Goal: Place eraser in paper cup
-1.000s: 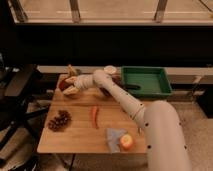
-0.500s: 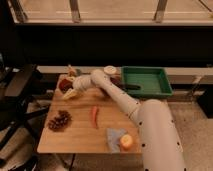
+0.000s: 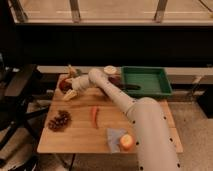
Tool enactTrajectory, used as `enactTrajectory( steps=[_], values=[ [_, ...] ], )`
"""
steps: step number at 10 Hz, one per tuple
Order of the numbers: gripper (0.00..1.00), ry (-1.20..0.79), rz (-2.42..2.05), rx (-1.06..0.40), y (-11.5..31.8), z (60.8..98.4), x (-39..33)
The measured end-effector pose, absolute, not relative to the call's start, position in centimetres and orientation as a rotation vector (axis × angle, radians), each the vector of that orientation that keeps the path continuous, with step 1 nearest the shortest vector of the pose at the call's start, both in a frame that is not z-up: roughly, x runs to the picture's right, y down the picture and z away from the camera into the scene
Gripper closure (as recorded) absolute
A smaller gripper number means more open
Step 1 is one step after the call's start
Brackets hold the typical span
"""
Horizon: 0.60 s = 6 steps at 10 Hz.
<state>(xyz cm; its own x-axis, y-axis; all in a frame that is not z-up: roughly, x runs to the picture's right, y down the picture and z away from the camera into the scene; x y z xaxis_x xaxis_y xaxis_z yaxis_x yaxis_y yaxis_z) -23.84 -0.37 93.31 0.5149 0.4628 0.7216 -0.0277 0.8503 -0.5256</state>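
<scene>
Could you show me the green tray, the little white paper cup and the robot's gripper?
Green rectangular tray [image 3: 150,80]: camera view, on its bare floor.
Short cream-white round paper cup [image 3: 110,70]: camera view, on its pale top.
Gripper [image 3: 71,91]: camera view, midway between its fingertips, at the left rear of the wooden table [image 3: 75,140].

The fingers [image 3: 70,94] hung over the back-left corner of the surface [image 3: 80,140]. The paper cup [image 3: 110,70] stood behind and right of them, with a tray [image 3: 145,92] farther right. A bunch of dark grapes [image 3: 59,120] lay before them.
</scene>
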Motion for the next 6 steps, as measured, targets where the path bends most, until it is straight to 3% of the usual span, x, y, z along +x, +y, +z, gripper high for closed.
enactTrajectory(
  steps=[2,6],
  values=[
    [0.30,-0.985,0.307,-0.497,-0.16,93.41,-23.61],
    [0.71,-0.980,0.298,-0.493,-0.30,93.04,-23.39]
  ],
)
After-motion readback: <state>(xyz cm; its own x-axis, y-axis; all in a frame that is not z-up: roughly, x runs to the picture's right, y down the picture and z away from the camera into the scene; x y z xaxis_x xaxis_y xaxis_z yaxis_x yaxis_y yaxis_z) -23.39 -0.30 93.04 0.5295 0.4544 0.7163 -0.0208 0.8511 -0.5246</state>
